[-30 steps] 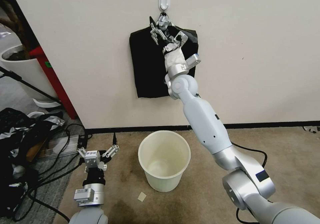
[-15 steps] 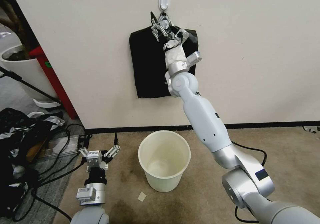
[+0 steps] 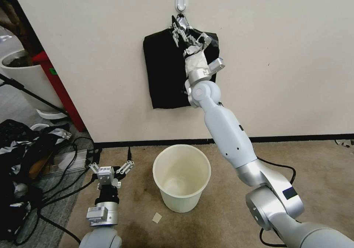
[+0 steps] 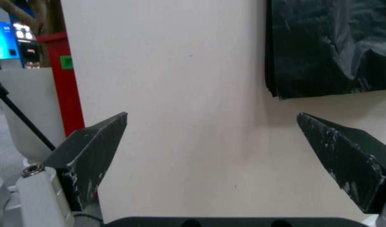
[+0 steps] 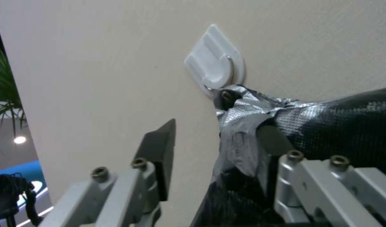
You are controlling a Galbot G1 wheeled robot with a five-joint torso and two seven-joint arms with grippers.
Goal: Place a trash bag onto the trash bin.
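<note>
Reaching: right gripper (image 3: 183, 32) jaws closing on hanging trash bag (image 3: 164, 71) | left gripper (image 3: 110, 166) jaws wide, beside trash bin (image 3: 181, 178)

**No legible text in any view**

No words, brand names or numbers could be read anywhere. A small green sticker (image 3: 54, 71) sat on the red post (image 3: 59, 89) beside the wall, and it appeared again in the left wrist view (image 4: 66, 62), but whatever was printed on it was too small to make out. A lit blue screen (image 4: 6, 39) stood in the room behind, with pale marks across its top that could not be resolved into letters. The white wall hook (image 5: 215, 62) carried no marking, and the black pack (image 3: 166, 71) hanging from it showed no label.
</note>
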